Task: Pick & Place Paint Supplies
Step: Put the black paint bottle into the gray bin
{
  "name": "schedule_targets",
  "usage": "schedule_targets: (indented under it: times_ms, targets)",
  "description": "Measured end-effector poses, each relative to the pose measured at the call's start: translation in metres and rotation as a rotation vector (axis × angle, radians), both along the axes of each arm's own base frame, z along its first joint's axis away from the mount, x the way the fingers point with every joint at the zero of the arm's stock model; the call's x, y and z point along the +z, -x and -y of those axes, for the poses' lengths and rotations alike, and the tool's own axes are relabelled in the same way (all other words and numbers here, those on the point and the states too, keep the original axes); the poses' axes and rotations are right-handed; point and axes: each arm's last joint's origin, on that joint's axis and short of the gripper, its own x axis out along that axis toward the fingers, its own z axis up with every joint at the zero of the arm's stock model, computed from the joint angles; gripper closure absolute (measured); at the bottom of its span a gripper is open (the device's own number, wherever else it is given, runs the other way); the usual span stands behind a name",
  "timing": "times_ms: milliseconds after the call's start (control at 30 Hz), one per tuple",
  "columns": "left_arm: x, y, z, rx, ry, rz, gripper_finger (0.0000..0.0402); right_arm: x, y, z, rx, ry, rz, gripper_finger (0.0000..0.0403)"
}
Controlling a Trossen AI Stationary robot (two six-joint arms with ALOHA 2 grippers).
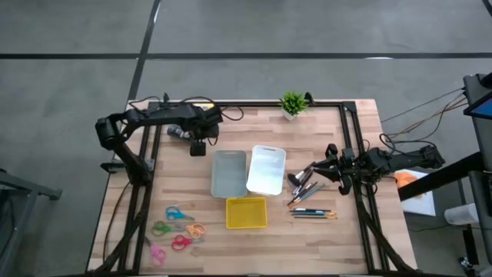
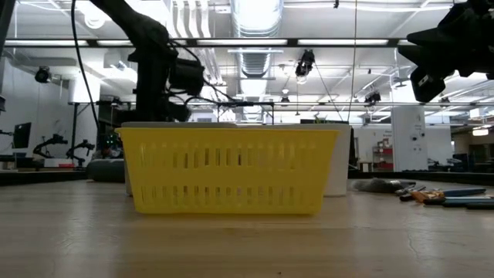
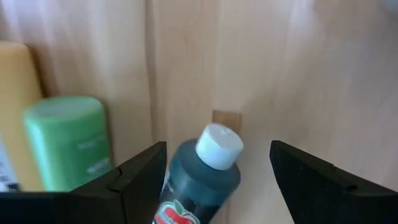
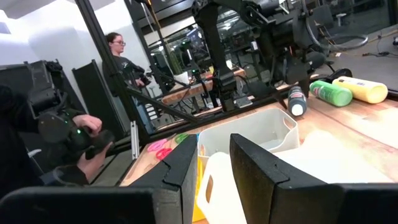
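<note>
Left wrist view cuts off most of the dark bottle with the pale cap (image 3: 208, 171): only its cap and shoulder show, lying between the two fingers of the left gripper (image 3: 217, 186), which stand wide apart and do not touch it. Just outside one finger lies the green bottle (image 3: 65, 143), and beyond it the yellow bottle (image 3: 18, 106), which the frame edge cuts. From above, the arm hides these bottles almost fully; only a grey bit and a yellow bit show beside the left arm (image 1: 198, 146) near the far left part of the wooden table (image 1: 115, 223). The right gripper (image 1: 332, 165) hovers near the right table edge, its fingers parted by a narrow gap with nothing between them, as its own camera shows. Just ahead of these fingers lie the brushes (image 1: 306, 183) and, a little nearer the front edge, the pencils (image 1: 314, 213); single ones are too thin to count. Between the two grippers stand a grey bin (image 1: 228, 173), a white bin (image 1: 266, 170) and a yellow basket (image 1: 246, 212), with bare wood around them. Scissors (image 1: 178, 227) lie at the front left. In the low view the basket blocks the middle of the table. A person (image 4: 121, 62) shows in the room behind.
</note>
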Motion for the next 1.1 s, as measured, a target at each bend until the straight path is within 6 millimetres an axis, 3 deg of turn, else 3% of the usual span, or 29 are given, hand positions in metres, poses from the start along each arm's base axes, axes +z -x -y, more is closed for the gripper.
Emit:
schedule_targets:
  times_ms: [233, 433, 767, 1100]
  targets:
    - [-0.025, 0.011, 0.003, -0.065, 0.006, -0.012, 0.0113, 0.0, 0.0, 0.0, 0.0, 0.0, 0.0, 0.0309]
    - [-0.032, 0.012, 0.002, -0.059, -0.014, 0.023, 0.0124, 0.0, 0.0, 0.0, 0.0, 0.0, 0.0, 0.0309]
    - [-0.042, 0.021, 0.002, -0.043, -0.021, 0.009, 0.0225, 0.0, 0.0, 0.0, 0.0, 0.0, 0.0, 0.0309]
    - [-0.042, 0.02, 0.002, -0.016, -0.028, 0.019, 0.0289, 0.0, 0.0, 0.0, 0.0, 0.0, 0.0, 0.0309]
